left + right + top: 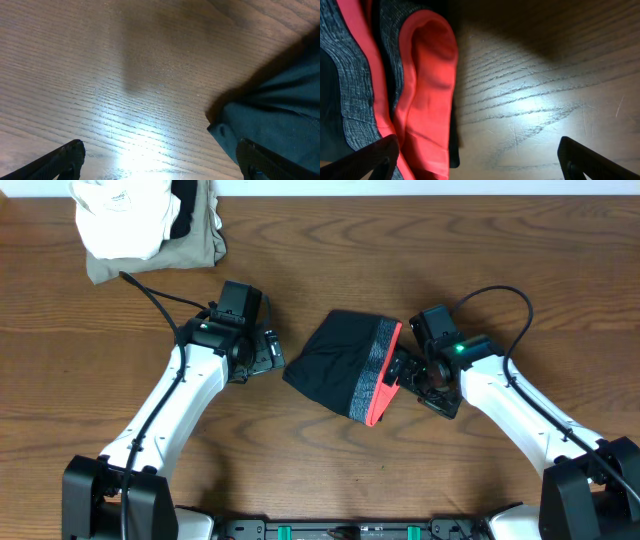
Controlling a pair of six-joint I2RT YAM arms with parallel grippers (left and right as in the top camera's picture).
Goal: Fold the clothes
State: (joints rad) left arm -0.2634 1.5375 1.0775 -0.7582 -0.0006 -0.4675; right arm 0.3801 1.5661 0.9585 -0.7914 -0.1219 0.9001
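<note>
At centre: clothes folded | left fingers wide, just beside | right fingers wide, at red edge

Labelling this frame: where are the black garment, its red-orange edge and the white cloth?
black garment (330, 365), overhead, black panel's middle
red-orange edge (427, 75), right wrist, broad fold
white cloth (120, 215), overhead, centre

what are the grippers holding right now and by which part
Nothing is held. The left gripper and right gripper both stand open beside the folded black garment, the right one at its red-edged waistband.
</note>
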